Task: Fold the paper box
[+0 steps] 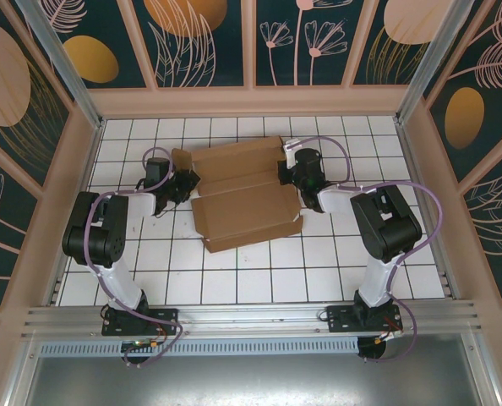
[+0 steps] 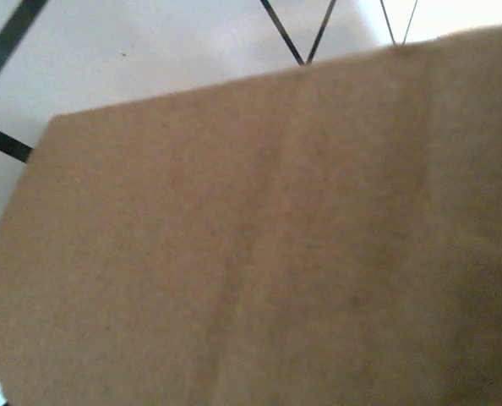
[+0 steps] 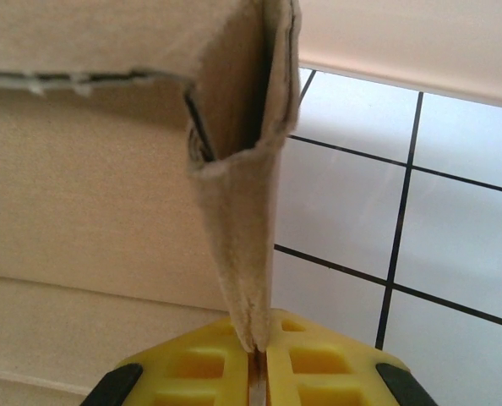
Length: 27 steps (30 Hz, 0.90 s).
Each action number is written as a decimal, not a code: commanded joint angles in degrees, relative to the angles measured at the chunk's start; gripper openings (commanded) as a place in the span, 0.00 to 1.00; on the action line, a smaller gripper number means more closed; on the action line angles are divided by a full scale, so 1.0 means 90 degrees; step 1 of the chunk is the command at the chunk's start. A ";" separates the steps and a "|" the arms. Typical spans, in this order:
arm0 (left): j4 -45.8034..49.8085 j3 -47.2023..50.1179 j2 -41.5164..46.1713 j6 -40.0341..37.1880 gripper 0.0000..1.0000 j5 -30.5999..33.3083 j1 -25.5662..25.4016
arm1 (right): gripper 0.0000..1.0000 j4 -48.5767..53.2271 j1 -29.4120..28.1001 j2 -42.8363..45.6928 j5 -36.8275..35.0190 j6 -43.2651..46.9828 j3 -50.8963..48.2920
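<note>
The box (image 1: 242, 196) lies in the middle of the bench (image 1: 234, 279), slanted, its long panels bent along their creases rather than flat. 1 panel reaches toward the back wall and 1 toward the arms, and short flaps stick out at the left and right ends. It is not closed, so I judge the fold roughly midway.

The right hand (image 3: 258, 359) is clenched on the box. Its 2 yellow fingers (image 3: 319, 364) pinch the tip of a doubled flap (image 3: 238, 254) at the right end, with the cardboard squeezed thin between them. Farther from the fingers the 2 layers part into a small pocket. The flap stands on edge, probably held that way to keep the side wall up and to anchor the sheet while the other end is worked.

The left hand (image 1: 179, 182) sits at the box's left end, touching its edge or just beside it. From above it is too dark and small to read. In the left wrist view the cardboard (image 2: 259, 254) is close and blurred, with a faint crease down it and tile lines past its far edge. I cannot tell whether this hand is released or grasping.

Also hard to make out are the box's small slots, whatever lies under its upper panel, and exactly where the left flap meets the hand. Both wrist views cut the cardboard off at their borders
</note>
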<state>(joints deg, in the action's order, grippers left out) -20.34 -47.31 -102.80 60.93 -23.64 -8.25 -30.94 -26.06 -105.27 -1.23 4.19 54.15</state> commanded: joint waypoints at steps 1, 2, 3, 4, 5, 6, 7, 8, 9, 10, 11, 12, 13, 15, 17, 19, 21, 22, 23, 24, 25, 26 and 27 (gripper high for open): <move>-0.0306 -0.0195 -0.0144 0.0136 0.33 -0.0225 -0.0061 | 0.10 0.0017 -0.0004 -0.0156 0.0193 -0.0113 0.0179; -0.0286 -0.0256 -0.0194 0.0142 0.33 -0.0232 -0.0093 | 0.10 0.0025 -0.0005 -0.0155 0.0187 -0.0118 0.0178; -0.0271 -0.0318 -0.0240 0.0135 0.33 -0.0235 -0.0140 | 0.10 0.0030 -0.0005 -0.0167 0.0181 -0.0123 0.0181; -0.0241 -0.0373 -0.0288 0.0126 0.33 -0.0234 -0.0191 | 0.10 0.0042 -0.0004 -0.0177 0.0181 -0.0123 0.0188; -0.0195 -0.0449 -0.0338 0.0102 0.33 -0.0211 -0.0255 | 0.10 0.0050 -0.0005 -0.0190 0.0183 -0.0133 0.0193; -0.0132 -0.0516 -0.0397 0.0083 0.33 -0.0187 -0.0303 | 0.10 0.0055 -0.0005 -0.0207 0.0185 -0.0142 0.0192; -0.0099 -0.0575 -0.0469 0.0073 0.34 -0.0165 -0.0363 | 0.10 0.0070 -0.0005 -0.0220 0.0168 -0.0152 0.0202; -0.0052 -0.0624 -0.0533 0.0057 0.34 -0.0148 -0.0413 | 0.10 0.0097 -0.0004 -0.0238 0.0161 -0.0162 0.0214; -0.0010 -0.0641 -0.0564 0.0058 0.34 -0.0138 -0.0439 | 0.10 0.0122 -0.0008 -0.0254 0.0142 -0.0162 0.0231; 0.0030 -0.0602 -0.0538 0.0075 0.34 -0.0086 -0.0450 | 0.10 0.0161 0.0000 -0.0256 0.0091 -0.0171 0.0244; 0.0047 -0.0513 -0.0438 0.0074 0.34 -0.0007 -0.0433 | 0.10 0.0200 0.0014 -0.0252 0.0071 -0.0172 0.0243; 0.0123 -0.0448 -0.0299 0.0021 0.34 0.0116 -0.0431 | 0.09 0.0215 0.0038 -0.0237 -0.0051 -0.0172 0.0244; 0.0291 -0.0388 -0.0113 -0.0088 0.34 0.0266 -0.0415 | 0.09 0.0225 0.0075 -0.0212 -0.0077 -0.0189 0.0243; 0.0635 -0.0264 0.0261 -0.0206 0.34 0.0576 -0.0370 | 0.08 0.0253 0.0145 -0.0180 -0.0093 -0.0189 0.0224; 0.0716 -0.0013 0.0714 -0.0231 0.34 0.0693 -0.0297 | 0.07 0.0316 0.0167 -0.0195 -0.0167 -0.0119 0.0245; 0.1049 0.0125 0.1072 -0.0313 0.32 0.0858 -0.0250 | 0.07 0.0358 0.0180 -0.0211 -0.0245 -0.0036 0.0247; 0.1436 0.0242 0.1401 -0.0475 0.31 0.1063 -0.0217 | 0.06 0.0400 0.0191 -0.0221 -0.0345 0.0018 0.0241; 0.1591 0.0307 0.1577 -0.0576 0.31 0.1137 -0.0201 | 0.05 0.0410 0.0200 -0.0226 -0.0392 0.0037 0.0233; 0.1726 0.0357 0.1749 -0.0701 0.30 0.1186 -0.0186 | 0.05 0.0420 0.0215 -0.0224 -0.0414 0.0061 0.0216; 0.1859 0.0371 0.1888 -0.0814 0.30 0.1250 -0.0172 | 0.05 0.0420 0.0229 -0.0226 -0.0410 0.0072 0.0205; 0.1978 0.0366 0.2078 -0.0977 0.29 0.1316 -0.0150 | 0.05 0.0420 0.0246 -0.0236 -0.0391 0.0090 0.0202; 0.2048 0.0337 0.2270 -0.1147 0.29 0.1376 -0.0136 | 0.05 0.0425 0.0258 -0.0241 -0.0385 0.0106 0.0200; 0.2174 0.0291 0.2504 -0.1366 0.29 0.1560 -0.0129 | 0.05 0.0434 0.0267 -0.0244 -0.0387 0.0135 0.0206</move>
<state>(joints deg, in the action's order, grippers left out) -5.87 -44.80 -84.33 54.54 -13.56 -9.98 -29.91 -24.60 -106.19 -2.79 4.21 55.16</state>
